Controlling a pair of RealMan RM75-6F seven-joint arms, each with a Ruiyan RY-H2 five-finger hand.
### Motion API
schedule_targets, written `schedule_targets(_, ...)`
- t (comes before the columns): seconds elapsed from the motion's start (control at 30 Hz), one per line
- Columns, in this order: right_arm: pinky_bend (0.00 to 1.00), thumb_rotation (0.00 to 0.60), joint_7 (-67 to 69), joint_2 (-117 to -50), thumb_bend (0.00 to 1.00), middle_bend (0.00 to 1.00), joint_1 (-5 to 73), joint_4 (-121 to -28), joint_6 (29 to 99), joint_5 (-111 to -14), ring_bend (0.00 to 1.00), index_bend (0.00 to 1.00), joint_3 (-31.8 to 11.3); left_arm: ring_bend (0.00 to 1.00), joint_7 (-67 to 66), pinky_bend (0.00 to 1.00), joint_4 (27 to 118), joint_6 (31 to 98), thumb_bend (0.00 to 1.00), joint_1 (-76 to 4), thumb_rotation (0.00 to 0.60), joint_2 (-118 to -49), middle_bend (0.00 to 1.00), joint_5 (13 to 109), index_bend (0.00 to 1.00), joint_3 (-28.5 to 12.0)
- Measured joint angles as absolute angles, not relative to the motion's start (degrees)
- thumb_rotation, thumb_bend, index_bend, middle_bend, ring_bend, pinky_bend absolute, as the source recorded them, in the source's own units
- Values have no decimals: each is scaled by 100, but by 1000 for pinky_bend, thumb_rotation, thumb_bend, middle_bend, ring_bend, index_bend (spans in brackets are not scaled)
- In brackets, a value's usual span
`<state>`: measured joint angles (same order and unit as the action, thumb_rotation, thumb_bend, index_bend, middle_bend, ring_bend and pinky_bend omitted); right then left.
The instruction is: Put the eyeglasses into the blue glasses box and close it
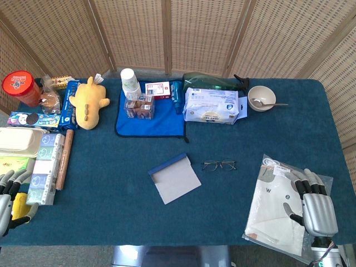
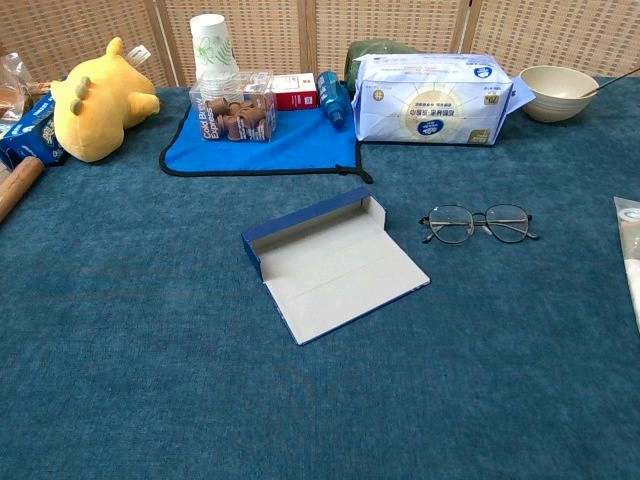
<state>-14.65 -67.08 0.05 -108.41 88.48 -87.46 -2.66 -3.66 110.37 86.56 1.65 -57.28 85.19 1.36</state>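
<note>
The blue glasses box (image 1: 173, 177) (image 2: 328, 259) lies open in the middle of the table, its grey lid flap spread flat toward me. The thin-framed eyeglasses (image 1: 218, 164) (image 2: 477, 223) lie on the cloth just to the right of the box, not touching it. My right hand (image 1: 314, 203) is at the near right edge, fingers spread and holding nothing, resting over a clear plastic bag. My left hand (image 1: 10, 196) is at the near left edge, fingers apart and empty. Neither hand shows in the chest view.
A clear bag of folded cloth (image 1: 278, 206) lies under my right hand. At the back stand a wipes pack (image 1: 211, 104), a bowl with spoon (image 1: 262, 98), a paper cup (image 1: 130, 82), a blue mat (image 1: 150, 119) and a yellow plush (image 1: 89, 101). Snack boxes (image 1: 44, 161) crowd the left.
</note>
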Motion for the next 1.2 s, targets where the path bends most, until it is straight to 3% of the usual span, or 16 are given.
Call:
schedule_targets(0.83, 183, 600, -1036, -6582, 226, 206, 71, -10693, 8760, -9142, 113, 218, -122, 0, -219, 5, 11266, 8826, 304, 232, 600, -5457, 134, 8764, 120, 194)
schedule_targets(1.07, 183, 600, -1019, -6542, 225, 199, 463, -10839, 8262, -9337, 110, 219, -168, 0, -79, 4, 11463, 8795, 303, 163, 600, -5166, 131, 8867, 118, 169)
schedule_targets(1.2, 183, 600, -1119, -6635, 241, 187, 930, -10968, 7644, -9251, 95, 219, -365, 0, 50, 4, 11572, 8581, 302, 22, 600, -4955, 131, 8803, 116, 127)
